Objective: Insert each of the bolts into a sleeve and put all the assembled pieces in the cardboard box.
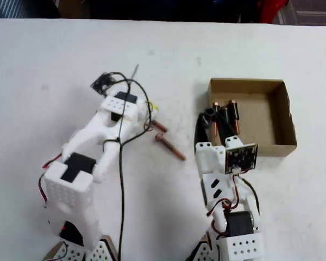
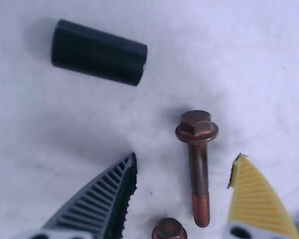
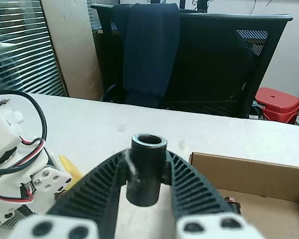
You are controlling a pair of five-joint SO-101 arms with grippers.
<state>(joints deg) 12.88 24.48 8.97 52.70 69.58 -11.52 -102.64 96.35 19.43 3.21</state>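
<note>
Overhead, the left gripper (image 1: 150, 117) hangs low over the table (image 1: 54, 54), with a long bolt (image 1: 170, 147) and a short-showing bolt (image 1: 158, 125) lying close by. The right gripper (image 1: 211, 117) carries a black sleeve (image 1: 209, 112) at the left wall of the cardboard box (image 1: 261, 122), where assembled pieces (image 1: 232, 111) lie.

In the left wrist view, the left gripper (image 2: 182, 167) is spread wide and holds nothing. A copper bolt (image 2: 197, 159) lies between its fingers, and a lying sleeve (image 2: 98, 52) rests well apart.

In the right wrist view, the right gripper (image 3: 147, 162) is clamped on the black sleeve (image 3: 147, 172), which stands upright beside the cardboard box (image 3: 249, 174).
</note>
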